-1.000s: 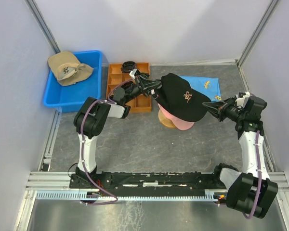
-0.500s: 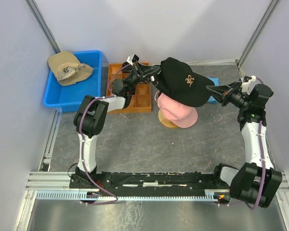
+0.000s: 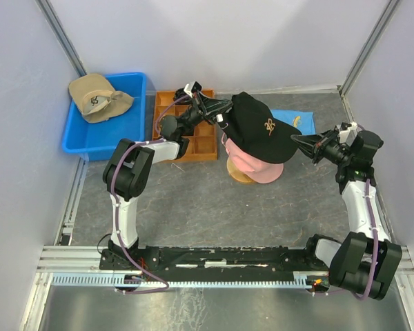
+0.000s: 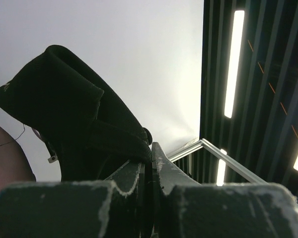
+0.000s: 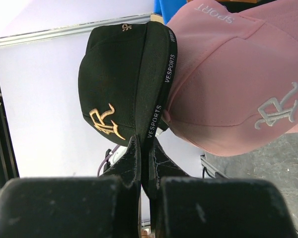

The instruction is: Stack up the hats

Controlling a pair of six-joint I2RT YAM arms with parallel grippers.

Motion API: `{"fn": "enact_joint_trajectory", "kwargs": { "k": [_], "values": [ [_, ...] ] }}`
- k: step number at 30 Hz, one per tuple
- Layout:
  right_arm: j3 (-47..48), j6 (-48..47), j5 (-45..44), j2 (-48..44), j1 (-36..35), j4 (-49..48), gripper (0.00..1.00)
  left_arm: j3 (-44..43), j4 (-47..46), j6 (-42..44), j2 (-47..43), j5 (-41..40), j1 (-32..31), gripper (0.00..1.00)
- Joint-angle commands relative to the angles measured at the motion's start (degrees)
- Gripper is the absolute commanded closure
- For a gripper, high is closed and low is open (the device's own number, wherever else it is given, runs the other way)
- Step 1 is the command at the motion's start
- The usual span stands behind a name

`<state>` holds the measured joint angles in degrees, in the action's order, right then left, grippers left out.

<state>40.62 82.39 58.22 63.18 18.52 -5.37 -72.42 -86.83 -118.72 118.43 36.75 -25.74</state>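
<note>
Top external: one black cap [image 3: 259, 132], one pink cap [image 3: 261, 169], one tan cap [image 3: 96, 96]. Left fingers [image 3: 217, 112] and right fingers [image 3: 303, 143] pinch the black cap's opposite edges.

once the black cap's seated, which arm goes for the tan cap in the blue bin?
Left, probably. The tan cap lies in the blue bin at far left, nearer the left gripper; the right gripper is far right, beyond the black cap and pink cap.
</note>
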Motion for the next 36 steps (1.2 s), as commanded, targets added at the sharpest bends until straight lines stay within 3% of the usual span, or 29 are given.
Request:
{"fn": "enact_joint_trajectory", "kwargs": {
  "k": [1,17,29,36],
  "values": [
    [-0.25,-4.39,-3.57,-1.82,1.76,2.25,1.0,-0.93,-5.48,-12.66,-4.88,-1.25,1.16,0.97],
    [2.39,-18.15,-6.93,-3.27,4.43,20.34,1.0,-3.04,-5.95,-13.05,-3.35,0.23,0.1,0.97],
    [-3.67,-21.74,-7.53,-0.86,7.28,18.82,1.0,0.36,-8.28,-12.9,-1.48,0.92,0.09,0.97],
    [-5.45,-29.56,-8.75,5.05,8.25,21.06,1.0,5.0,-11.73,-12.71,0.55,0.87,0.89,0.97]
  ]
}}
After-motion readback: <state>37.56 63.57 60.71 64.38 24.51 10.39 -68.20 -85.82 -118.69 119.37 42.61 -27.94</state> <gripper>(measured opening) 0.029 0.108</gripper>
